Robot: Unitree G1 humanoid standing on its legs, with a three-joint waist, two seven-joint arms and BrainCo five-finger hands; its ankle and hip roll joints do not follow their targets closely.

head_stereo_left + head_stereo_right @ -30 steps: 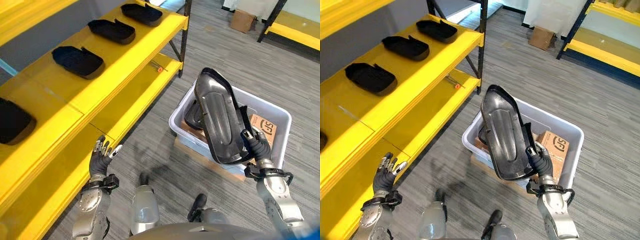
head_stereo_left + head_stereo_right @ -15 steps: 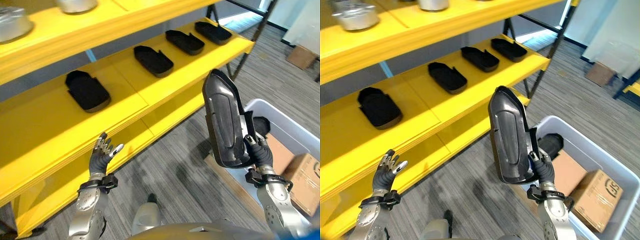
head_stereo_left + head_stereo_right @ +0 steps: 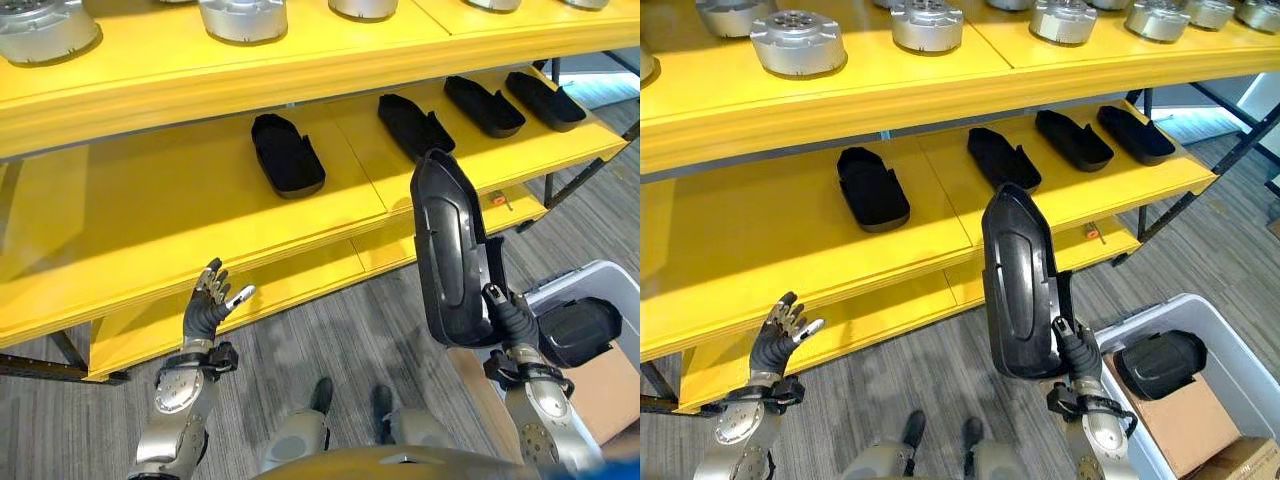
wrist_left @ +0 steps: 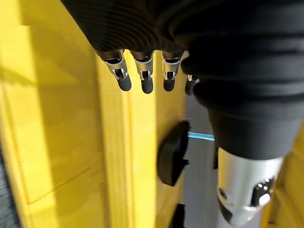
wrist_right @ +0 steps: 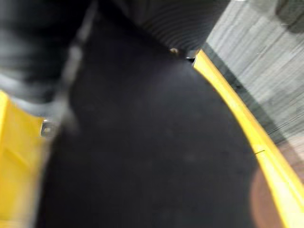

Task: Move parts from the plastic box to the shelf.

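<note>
Gripping a long black part (image 3: pixel 448 250) by its lower end, the right hand (image 3: pixel 508 318) had its fingers curled round the piece and held it upright in the air, in front of the yellow shelf (image 3: pixel 180 215). The part's top reached level with the middle shelf board. To the robot's right, low on the floor, sat the pale plastic box (image 3: pixel 1230 335), with another dark part (image 3: pixel 1160 362) and a brown cardboard box (image 3: pixel 1185 422) inside it. Four black parts (image 3: pixel 872 187) lay in a row along the middle shelf board, apart from one another. Round silver metal parts (image 3: pixel 798 42) stood along the upper board. The left hand (image 3: pixel 208 307) was raised near the front edge of the lower shelf board, fingers spread and relaxed, holding nothing.
</note>
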